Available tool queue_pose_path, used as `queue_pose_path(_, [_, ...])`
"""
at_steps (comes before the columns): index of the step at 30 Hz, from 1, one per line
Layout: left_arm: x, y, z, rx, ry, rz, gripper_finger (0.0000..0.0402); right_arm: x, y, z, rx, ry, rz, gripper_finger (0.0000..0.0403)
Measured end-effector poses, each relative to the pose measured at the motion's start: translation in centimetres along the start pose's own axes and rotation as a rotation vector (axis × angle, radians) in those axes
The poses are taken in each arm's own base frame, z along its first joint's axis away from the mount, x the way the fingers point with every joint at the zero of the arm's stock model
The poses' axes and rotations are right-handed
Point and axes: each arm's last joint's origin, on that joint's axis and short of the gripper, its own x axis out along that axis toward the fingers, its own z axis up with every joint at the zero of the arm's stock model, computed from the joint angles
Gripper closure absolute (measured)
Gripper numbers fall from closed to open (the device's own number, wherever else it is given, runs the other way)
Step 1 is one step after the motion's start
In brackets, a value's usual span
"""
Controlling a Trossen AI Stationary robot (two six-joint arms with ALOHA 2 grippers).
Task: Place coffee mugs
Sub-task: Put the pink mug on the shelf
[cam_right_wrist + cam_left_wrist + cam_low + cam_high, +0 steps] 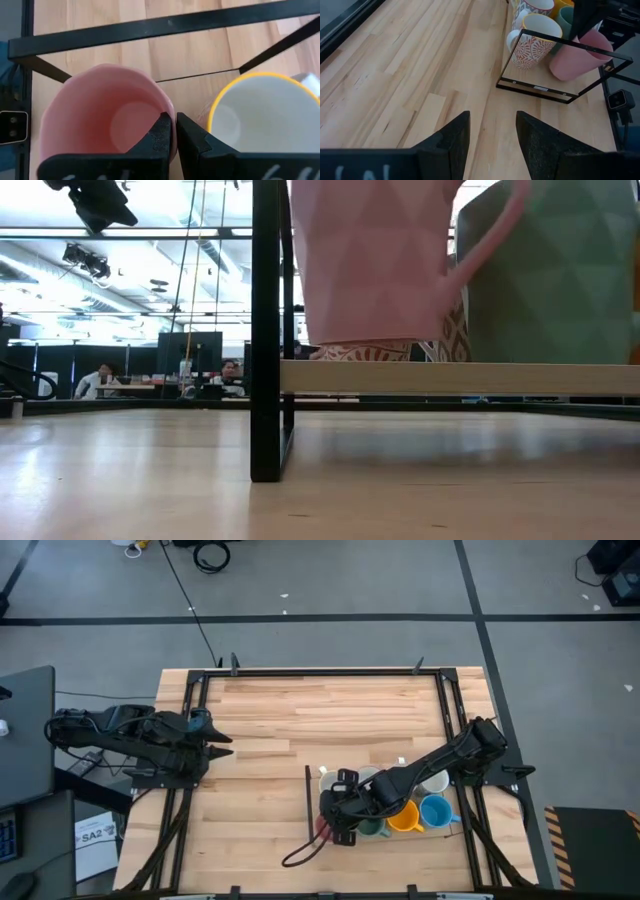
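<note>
Right wrist view shows the right gripper (174, 131) clamped on the rim of the pink mug (100, 112): one finger sits inside the cup, the other outside, with the wall pinched between them. Just beside it stands a white mug with a yellow rim (265, 112), and black bars of a low metal frame (150, 27) cross the table (190, 55) past both.

From the low view the pink mug (375, 260) is tilted, its base lifted off the shelf board (460, 377) it hangs over, with the dark green mug (560, 275) close behind its handle and a patterned mug partly hidden between them. Black legs of the frame (266, 330) stand on the table.

Only the high view gives the layout: the mugs cluster near the table's front right, with the orange mug (405, 817) and blue mug (436, 811) side by side, and the right gripper (340, 820) at the cluster's left edge.

Seen from the left wrist, the left gripper (492, 137) hangs with its fingers apart above bare wood, well apart from the mugs, at the table's left side.
</note>
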Motion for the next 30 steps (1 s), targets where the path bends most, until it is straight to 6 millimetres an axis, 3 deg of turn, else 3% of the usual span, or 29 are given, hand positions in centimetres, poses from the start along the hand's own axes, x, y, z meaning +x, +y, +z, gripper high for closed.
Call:
queue_pose_path(6, [0.0,0.0,0.0,0.0,0.0,0.0,0.0235,0.0,0.0,0.1,-0.024,-0.007,0.004,0.0381])
queue_pose_path(14, [0.0,0.0,0.0,0.0,0.0,0.0,0.0235,1.7,0.1,-0.9,-0.031,-0.019,0.039,0.038])
queue_pose_path(30, [0.0,0.0,0.0,0.0,0.0,0.0,0.0235,1.9,-0.1,-0.8,-0.038,-0.013,0.042,0.0368])
